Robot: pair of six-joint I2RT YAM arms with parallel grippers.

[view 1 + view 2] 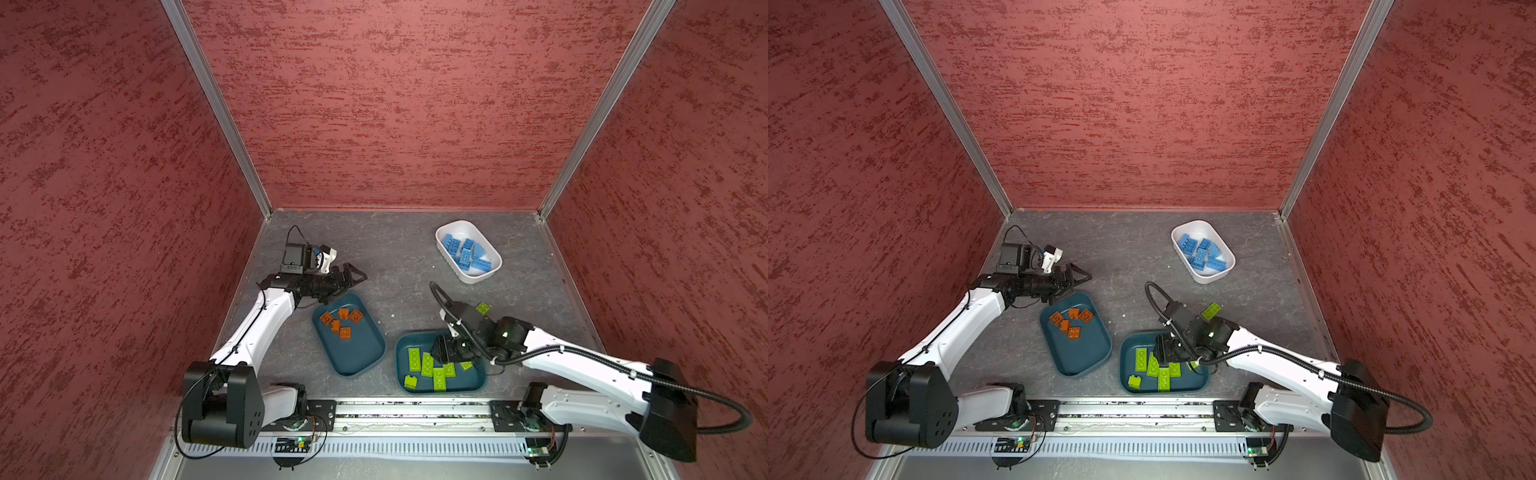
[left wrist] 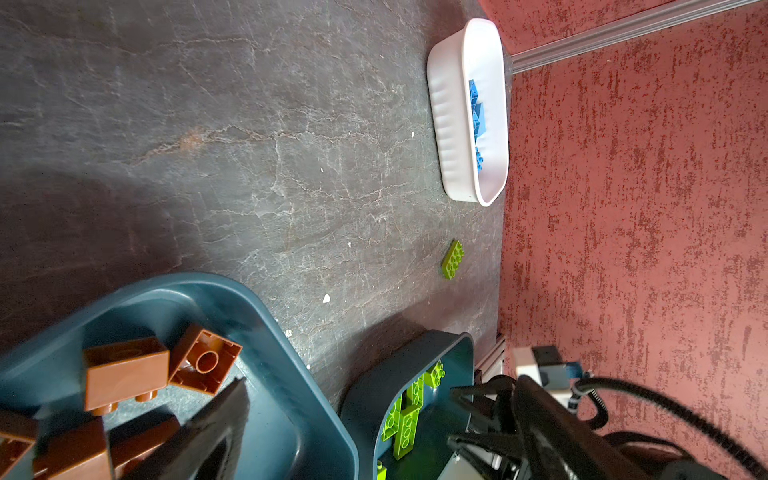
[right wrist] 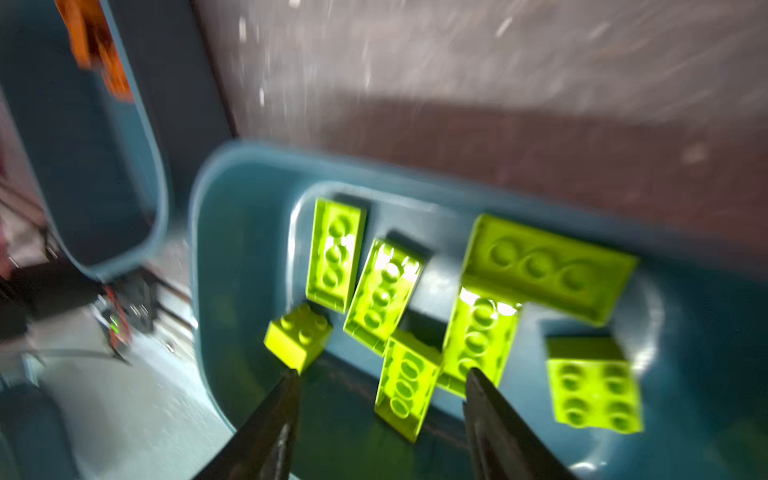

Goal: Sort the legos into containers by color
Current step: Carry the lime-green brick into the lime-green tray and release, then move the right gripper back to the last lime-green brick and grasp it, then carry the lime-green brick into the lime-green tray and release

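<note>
Your left arm (image 1: 266,320) reaches up from 7 o'clock, wrist bent so the left gripper (image 1: 353,277) points toward 3 o'clock, jaws spread wide. Your right arm (image 1: 582,357) reaches in from 4 o'clock, right gripper (image 1: 441,351) tipped down toward 9 o'clock, fingers (image 3: 274,415) parted.

Premises: a lab-type robot test cell. Three red textured panels (image 1: 374,104), joined by aluminium posts (image 1: 216,108), enclose a grey stone-look table (image 1: 395,249). A left arm (image 1: 257,324) and a right arm (image 1: 582,359) are mounted on a metal rail (image 1: 411,411) at the front edge. Below it run a slotted cable duct (image 1: 395,449) and small lit boards (image 1: 291,445), seemingly bare electronics, though too small to confirm.
</note>
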